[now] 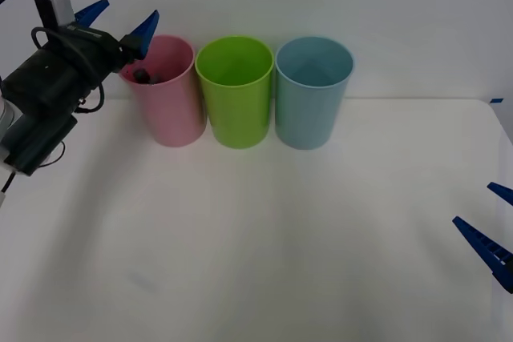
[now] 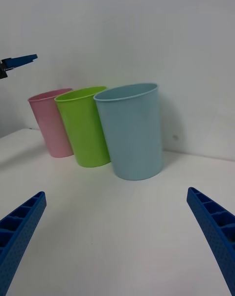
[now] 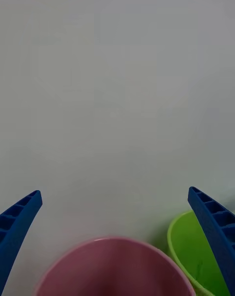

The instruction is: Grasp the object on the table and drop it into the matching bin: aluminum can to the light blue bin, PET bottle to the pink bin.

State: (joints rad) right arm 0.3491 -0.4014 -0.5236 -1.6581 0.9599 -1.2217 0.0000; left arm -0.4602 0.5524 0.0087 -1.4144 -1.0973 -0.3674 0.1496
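Note:
My left gripper (image 1: 132, 7) is raised over the near-left rim of the pink bin (image 1: 172, 110), open and holding nothing. Inside that bin, just under the rim, a dark part of the PET bottle (image 1: 144, 77) shows; the rest of it is hidden by the bin wall. The left wrist view looks down past my open left gripper (image 3: 114, 191) at the pink bin (image 3: 112, 266) mouth. The light blue bin (image 1: 309, 110) stands at the right end of the row. My right gripper (image 1: 473, 203) waits open, raised at the table's right side.
A lime green bin (image 1: 236, 110) stands between the pink and light blue bins, all touching in a row at the back of the white table (image 1: 280, 238). The right wrist view faces the light blue bin (image 2: 132, 134) across bare tabletop.

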